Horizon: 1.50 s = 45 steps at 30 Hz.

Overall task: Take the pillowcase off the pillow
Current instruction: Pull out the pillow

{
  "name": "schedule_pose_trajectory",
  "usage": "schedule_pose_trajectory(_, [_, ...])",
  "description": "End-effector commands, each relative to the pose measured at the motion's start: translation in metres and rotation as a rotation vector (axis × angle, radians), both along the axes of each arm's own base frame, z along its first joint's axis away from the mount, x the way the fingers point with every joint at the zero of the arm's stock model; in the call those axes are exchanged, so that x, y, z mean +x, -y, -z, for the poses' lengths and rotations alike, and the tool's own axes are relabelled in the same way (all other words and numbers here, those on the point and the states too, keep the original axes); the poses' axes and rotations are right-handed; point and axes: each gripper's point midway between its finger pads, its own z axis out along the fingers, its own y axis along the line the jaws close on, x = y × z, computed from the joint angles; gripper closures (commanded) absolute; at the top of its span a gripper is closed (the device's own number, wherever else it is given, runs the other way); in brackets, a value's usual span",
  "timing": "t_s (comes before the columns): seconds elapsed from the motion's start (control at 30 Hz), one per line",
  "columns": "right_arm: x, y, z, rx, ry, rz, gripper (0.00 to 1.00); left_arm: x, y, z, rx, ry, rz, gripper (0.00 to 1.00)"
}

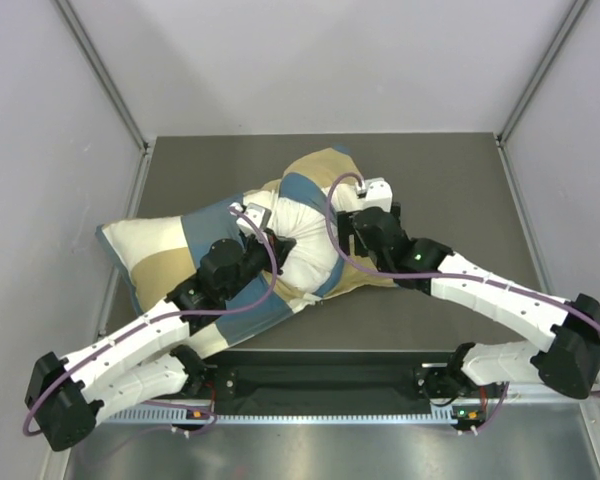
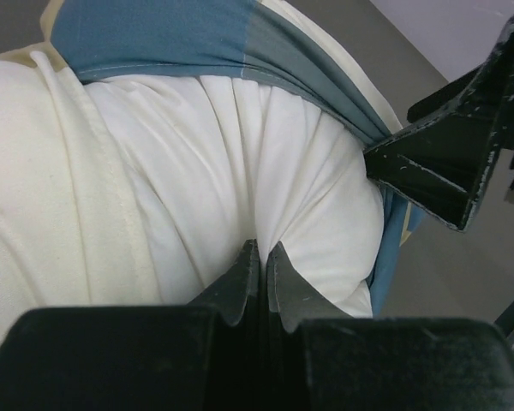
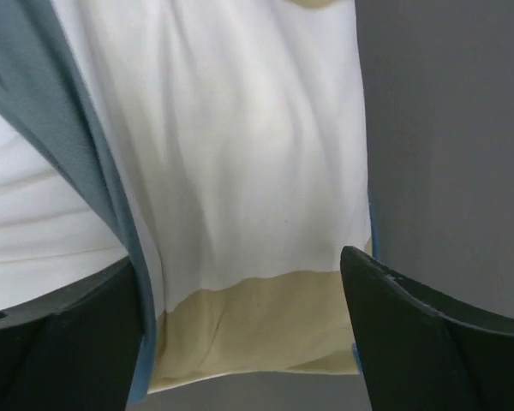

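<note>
Poking from pillowcase [image 1: 160, 270], pillow [image 1: 305, 228], perhaps halfway out

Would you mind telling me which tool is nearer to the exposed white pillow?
Left. The left tool is shut, pinching the pillow; the right tool hangs open over the pillowcase beside it.

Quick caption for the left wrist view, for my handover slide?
Left gripper shut on a gathered fold of the white pillow, the blue-edged pillowcase bunched just beyond it.
</note>
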Motion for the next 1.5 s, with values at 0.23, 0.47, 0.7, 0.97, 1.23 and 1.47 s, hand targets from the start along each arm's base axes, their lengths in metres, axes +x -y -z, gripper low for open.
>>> schedule_pose_trajectory(0.23, [0.023,-0.044,-0.140,0.034,0.356,-0.113,0.05,-0.013,-0.010,0.056,0.063,-0.128,0.002,1.00])
schedule_pose_trajectory(0.47, [0.039,-0.101,-0.138,0.007,0.355,-0.263,0.04,-0.018,-0.012,0.055,0.065,-0.126,0.011,1.00])
schedule_pose_trajectory(0.7, [0.043,-0.128,-0.101,-0.062,0.284,-0.339,0.03,-0.018,-0.014,0.050,0.065,-0.119,0.009,1.00])
schedule_pose_trajectory(0.97, [0.059,-0.110,-0.070,-0.255,0.238,-0.258,0.03,-0.020,-0.018,0.034,0.054,-0.090,0.006,1.00])
schedule_pose_trajectory(1.23, [0.096,-0.078,-0.055,-0.447,0.271,-0.012,0.07,-0.030,-0.031,0.030,0.047,-0.093,-0.010,1.00])
schedule_pose_trajectory(1.47, [0.119,-0.039,-0.064,-0.534,0.312,0.200,0.37,-0.036,-0.038,0.038,0.039,-0.136,-0.036,1.00])
